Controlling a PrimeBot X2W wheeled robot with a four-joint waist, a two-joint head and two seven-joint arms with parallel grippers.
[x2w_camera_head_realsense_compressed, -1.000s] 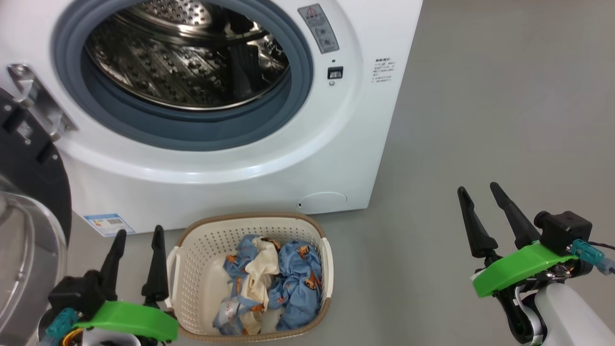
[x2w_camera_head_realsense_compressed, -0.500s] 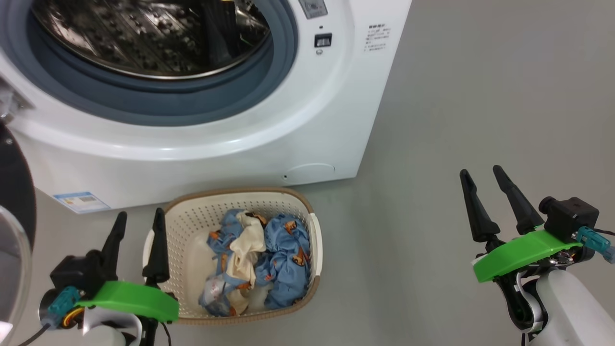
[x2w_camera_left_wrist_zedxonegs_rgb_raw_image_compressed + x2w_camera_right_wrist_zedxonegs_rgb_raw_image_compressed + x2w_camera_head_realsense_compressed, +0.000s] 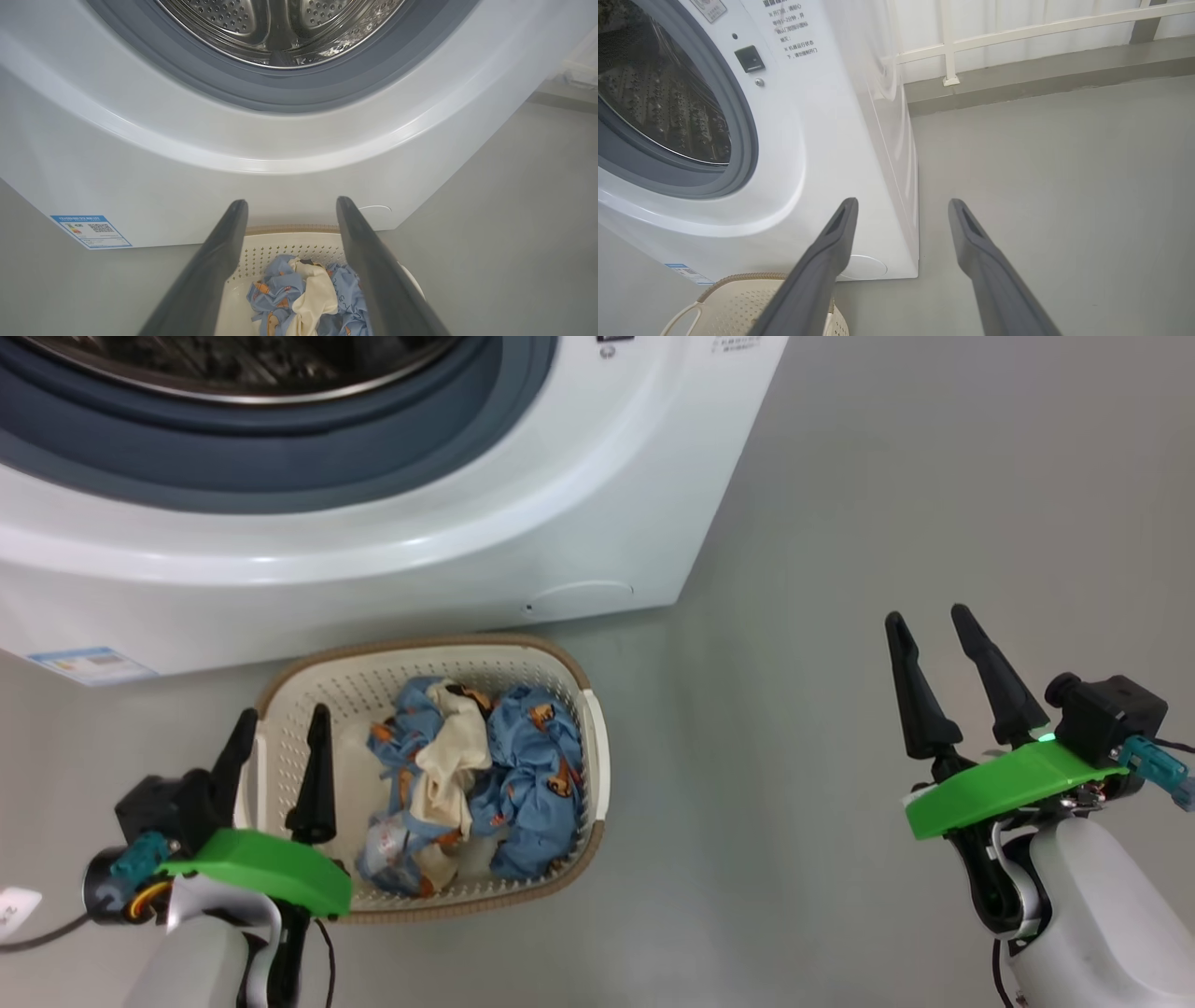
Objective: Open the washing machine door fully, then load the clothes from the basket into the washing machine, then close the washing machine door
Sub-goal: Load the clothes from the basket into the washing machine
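The head camera has tipped downward since a second ago, so the washing machine (image 3: 373, 569) sits higher in its view. The left gripper (image 3: 284, 714), then left of the basket (image 3: 420, 641), now straddles its left rim, fingers spread wide and empty. The right gripper (image 3: 927, 613) hangs equally wide and empty over the grey floor (image 3: 794, 523), well apart. The clothes (image 3: 523, 765) lie crumpled in the basket – light blue with orange-brown prints, a cream piece between them – just before the machine's lower front.
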